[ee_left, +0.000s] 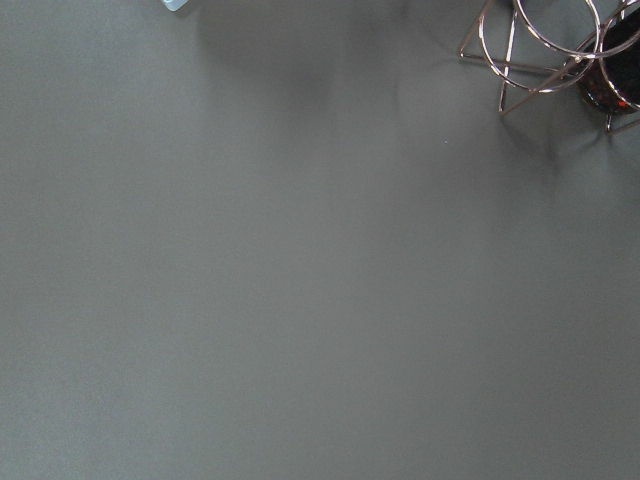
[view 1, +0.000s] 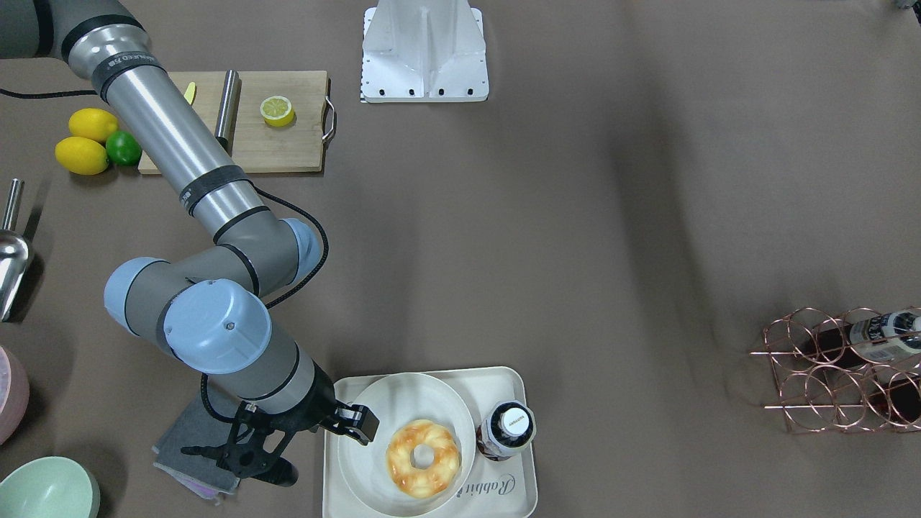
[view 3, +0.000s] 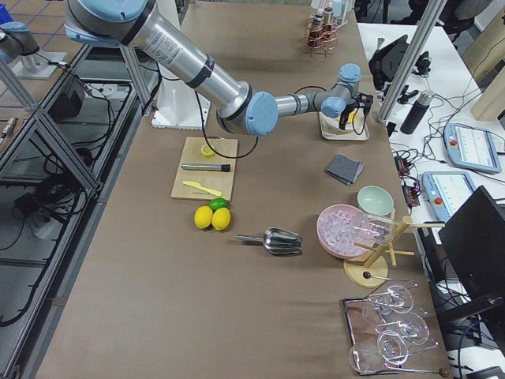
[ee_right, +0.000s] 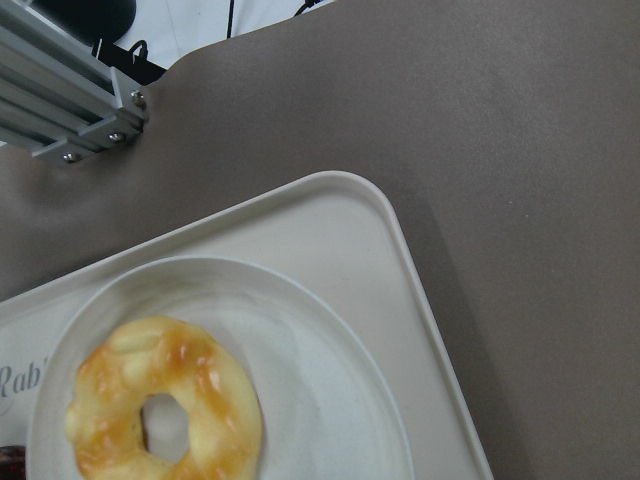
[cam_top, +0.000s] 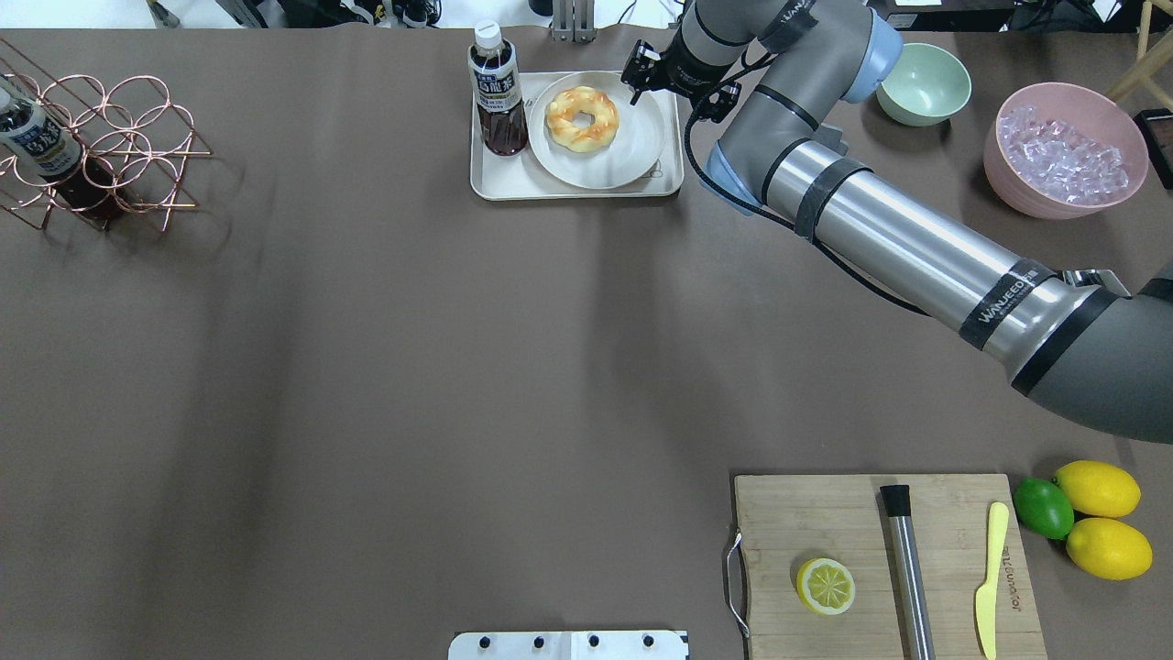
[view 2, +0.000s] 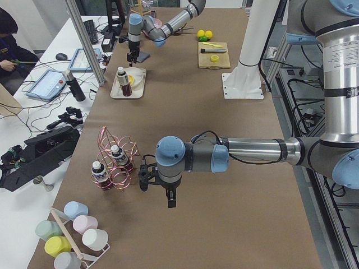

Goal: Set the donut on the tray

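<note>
The donut (view 1: 403, 460), a twisted golden ring with orange-brown glaze, lies on a round off-white plate (view 1: 370, 467) that sits on the cream tray (view 1: 504, 496) with "Rabbit" lettering. It also shows in the overhead view (cam_top: 559, 119) and the right wrist view (ee_right: 215, 400). My right gripper (view 1: 357, 426) hovers over the plate's edge beside the donut, apart from it, and looks open and empty. My left gripper (view 2: 171, 200) shows only in the exterior left view, above bare table far from the tray; I cannot tell whether it is open or shut.
A dark tea bottle (view 1: 507, 429) stands on the tray next to the plate. A grey cloth (view 1: 187, 432), a green bowl (cam_top: 923, 82) and a pink bowl of ice (cam_top: 1063, 151) lie beyond the right arm. A copper wire rack (cam_top: 101, 147) stands at the far left.
</note>
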### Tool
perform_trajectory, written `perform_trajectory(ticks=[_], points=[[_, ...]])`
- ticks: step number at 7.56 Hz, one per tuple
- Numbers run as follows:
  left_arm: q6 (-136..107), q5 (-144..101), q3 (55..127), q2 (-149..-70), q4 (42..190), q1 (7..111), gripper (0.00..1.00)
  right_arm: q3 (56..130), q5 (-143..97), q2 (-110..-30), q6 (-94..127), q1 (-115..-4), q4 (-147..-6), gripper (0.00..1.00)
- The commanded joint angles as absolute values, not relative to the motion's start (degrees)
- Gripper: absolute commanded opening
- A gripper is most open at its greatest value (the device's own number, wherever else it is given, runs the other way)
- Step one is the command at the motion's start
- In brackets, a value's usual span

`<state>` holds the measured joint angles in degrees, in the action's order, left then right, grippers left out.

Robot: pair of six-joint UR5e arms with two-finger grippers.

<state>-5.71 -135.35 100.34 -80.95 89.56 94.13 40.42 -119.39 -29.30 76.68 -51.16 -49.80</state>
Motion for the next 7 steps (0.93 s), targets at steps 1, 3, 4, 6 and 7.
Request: perform_trajectory(ticks=[1, 3, 4, 6, 7], points=[[-5.71, -135.35, 100.28, -80.95, 89.56, 94.13, 0.98, 42.36, -119.88, -29.88, 76.64, -51.94, -50.18, 1.00], [-5.71, -135.35, 100.20, -81.03, 89.47, 94.13, 0.98, 46.20, -121.97, -33.46, 75.86, -54.39, -50.45, 1.00], [-5.71, -135.35, 100.20, -81.12, 89.47, 94.13, 0.98, 49.28, -125.65, -36.53, 73.33, -57.01, -50.54, 1.00], [-5.71, -135.35, 100.20, -81.12, 89.39, 94.13, 0.98, 56.73, -132.85, -42.16, 70.84, -61.59, -53.67, 1.00], [-5.71, -135.35, 100.28, -81.04, 89.30, 94.13, 0.98, 65.83, -134.54, -46.10, 70.23, -63.26, -60.66, 1.00]])
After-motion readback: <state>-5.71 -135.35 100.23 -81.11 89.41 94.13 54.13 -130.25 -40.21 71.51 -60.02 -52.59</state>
